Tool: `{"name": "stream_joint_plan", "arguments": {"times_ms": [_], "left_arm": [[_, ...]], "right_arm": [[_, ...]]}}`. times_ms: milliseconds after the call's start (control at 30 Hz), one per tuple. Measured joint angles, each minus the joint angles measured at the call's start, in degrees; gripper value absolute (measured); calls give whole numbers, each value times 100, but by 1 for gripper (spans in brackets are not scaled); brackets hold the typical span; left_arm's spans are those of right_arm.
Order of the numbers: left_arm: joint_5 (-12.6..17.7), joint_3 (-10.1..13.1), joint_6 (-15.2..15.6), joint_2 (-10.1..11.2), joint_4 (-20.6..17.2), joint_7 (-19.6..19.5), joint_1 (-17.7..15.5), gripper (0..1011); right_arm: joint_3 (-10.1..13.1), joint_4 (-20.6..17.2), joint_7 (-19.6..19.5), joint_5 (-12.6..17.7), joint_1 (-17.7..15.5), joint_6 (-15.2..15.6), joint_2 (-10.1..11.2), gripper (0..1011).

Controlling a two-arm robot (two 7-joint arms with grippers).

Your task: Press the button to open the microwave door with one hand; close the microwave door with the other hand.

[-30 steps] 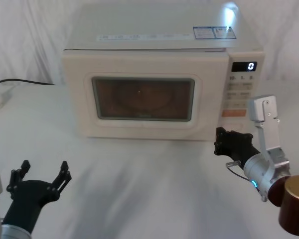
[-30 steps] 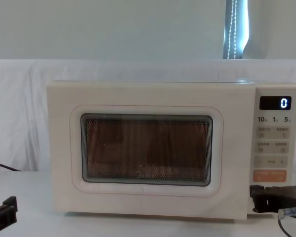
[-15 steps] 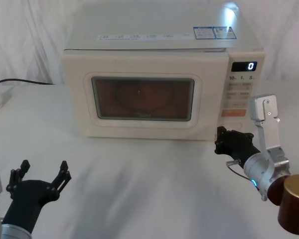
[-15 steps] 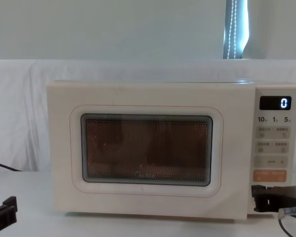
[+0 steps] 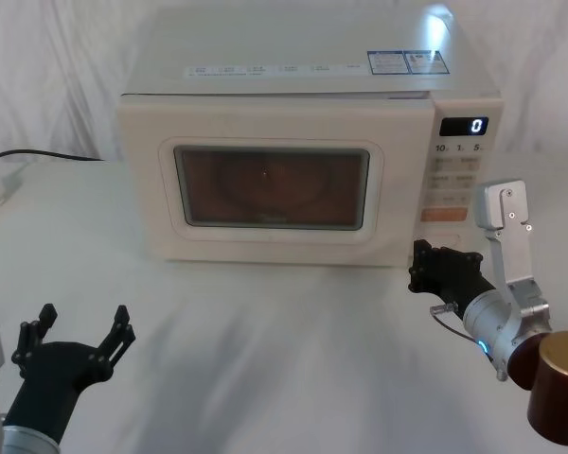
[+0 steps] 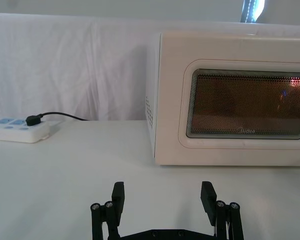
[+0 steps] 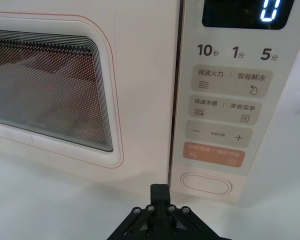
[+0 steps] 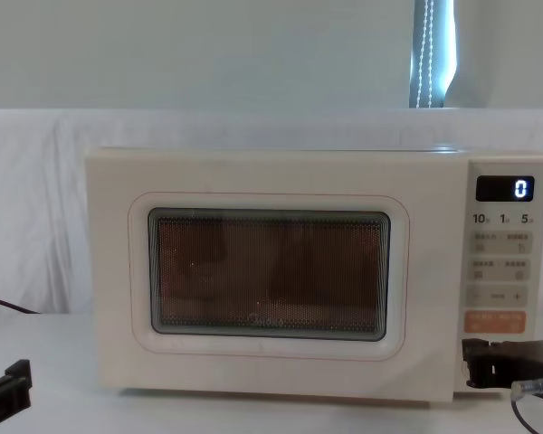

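Right wrist view puts the button (image 7: 206,183) low on the microwave (image 5: 303,142) panel, our right gripper (image 7: 159,189) pinched shut just before it (barely nearer than before); left gripper (image 6: 163,202) stays splayed, well off its door (image 5: 275,184).

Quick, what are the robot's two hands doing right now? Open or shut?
Left gripper: open, holding nothing, low over the table in front of the microwave.
Right gripper: shut, holding nothing, just in front of the button.

head view looks down on the microwave (image 5: 303,151); chest view faces it level; right wrist view sits close to its panel.
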Motion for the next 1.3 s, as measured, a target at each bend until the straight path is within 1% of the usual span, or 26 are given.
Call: {"name": "stream_joint_plan", "arguments": {"times_ms": [233, 333, 367, 400, 467, 500, 533, 600, 633, 700, 733, 833, 867, 900, 933, 967, 1000, 1033, 1067, 1100, 1267, 1300], "left_arm": [[0, 0, 0, 0, 0, 0, 0, 1001], [0, 0, 0, 0, 0, 0, 0, 1001], [0, 0, 0, 0, 0, 0, 0, 1001], [0, 0, 0, 0, 0, 0, 0, 1001], [0, 0, 0, 0, 0, 0, 0, 1001], [0, 0, 0, 0, 0, 0, 0, 1001], [0, 0, 0, 0, 0, 0, 0, 1001], [0, 0, 0, 0, 0, 0, 0, 1001], [0, 0, 0, 0, 0, 0, 0, 1001], [0, 0, 0, 0, 0, 0, 0, 1001], [0, 0, 0, 0, 0, 0, 0, 1001], [0, 0, 0, 0, 0, 0, 0, 1001], [0, 0, 0, 0, 0, 0, 0, 1001], [0, 0, 0, 0, 0, 0, 0, 1001], [0, 0, 0, 0, 0, 0, 0, 1001], [0, 0, 0, 0, 0, 0, 0, 1001], [0, 0, 0, 0, 0, 0, 0, 1001], [0, 0, 0, 0, 0, 0, 0, 1001], [0, 0, 0, 0, 0, 0, 0, 1001], [0, 0, 0, 0, 0, 0, 0, 1001], [0, 0, 0, 0, 0, 0, 0, 1001], [0, 0, 0, 0, 0, 0, 0, 1001]], "right_arm": [[4, 5, -4, -3, 3, 0, -3, 0], [4, 7, -5, -3, 5, 0, -5, 51], [4, 7, -6, -2, 5, 0, -5, 101], [4, 7, -6, -2, 6, 0, -6, 128], [4, 8, -7, -3, 6, 0, -6, 148], [4, 8, -7, -2, 6, 0, -6, 174], [4, 7, -7, -3, 6, 0, -6, 236], [4, 8, -7, -2, 6, 0, -6, 274], [4, 8, -7, -2, 6, 0, -6, 332], [4, 8, -7, -2, 6, 0, -6, 363], [4, 8, -7, -2, 6, 0, -6, 412], [4, 7, -8, -2, 5, 0, -6, 492], [4, 7, -7, -2, 5, 0, -6, 550], [4, 8, -7, -2, 5, 0, -6, 550], [4, 8, -7, -2, 5, 0, -6, 611], [4, 8, -8, -2, 5, 0, -6, 611], [4, 7, -7, -2, 5, 0, -6, 667], [4, 7, -7, -2, 5, 0, -6, 699], [4, 7, -7, -2, 5, 0, -6, 699], [4, 8, -7, -2, 5, 0, -6, 763], [4, 8, -8, -2, 5, 0, -6, 881], [4, 8, -7, -2, 5, 0, -5, 923]]}}
